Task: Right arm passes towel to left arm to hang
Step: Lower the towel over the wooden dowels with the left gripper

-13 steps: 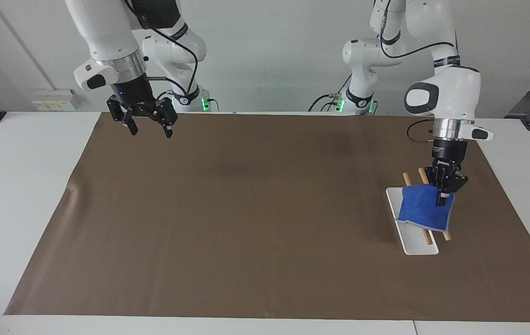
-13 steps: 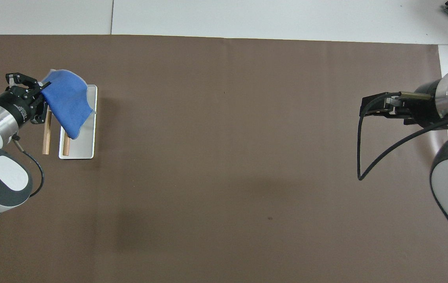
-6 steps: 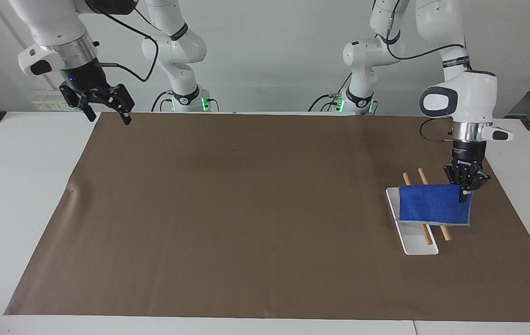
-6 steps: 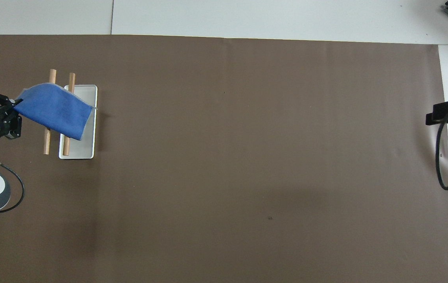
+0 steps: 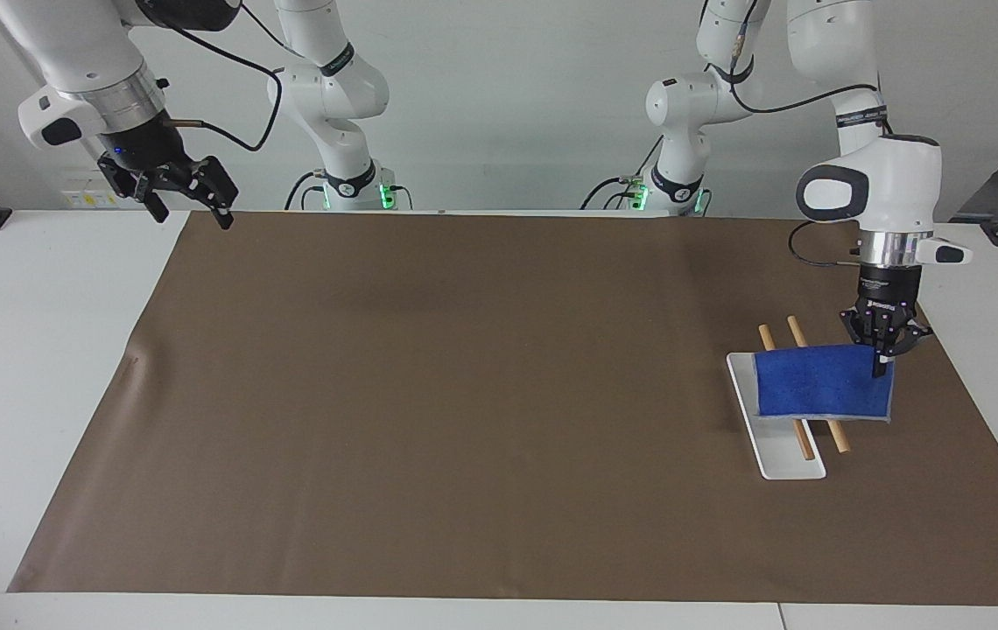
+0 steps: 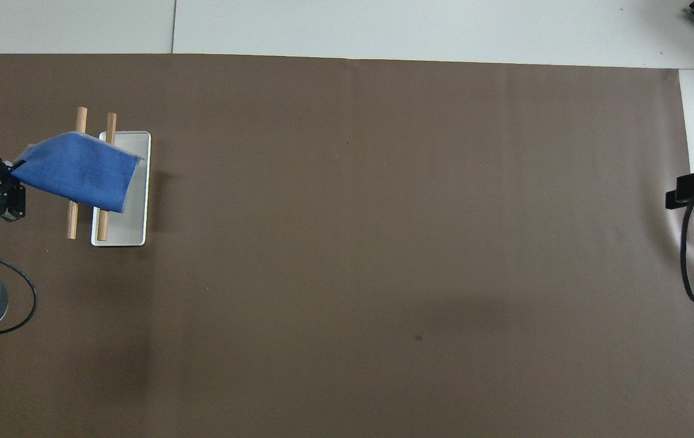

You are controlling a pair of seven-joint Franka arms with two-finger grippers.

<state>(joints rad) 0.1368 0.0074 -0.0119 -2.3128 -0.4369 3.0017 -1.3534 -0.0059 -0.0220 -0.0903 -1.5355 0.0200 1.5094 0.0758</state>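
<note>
The blue towel [image 5: 818, 383] is stretched flat across two wooden rods [image 5: 801, 437] that stand over a white tray [image 5: 788, 459] at the left arm's end of the table. My left gripper [image 5: 880, 360] is shut on the towel's upper corner and holds that end up beside the rods. In the overhead view the towel [image 6: 76, 173] covers the middle of both rods [image 6: 72, 216], and the left gripper [image 6: 6, 176] is at its edge. My right gripper [image 5: 188, 210] is open and empty, raised over the mat's side edge at the right arm's end.
A brown mat [image 5: 464, 394] covers most of the white table [image 5: 44, 350]. The rods stick out past the towel on both sides. The white tray [image 6: 128, 231] lies partly under the towel.
My left gripper has pulled the towel toward the left arm's end of the table, spreading it across the rods. My right gripper has risen and drawn back to the mat's side edge.
</note>
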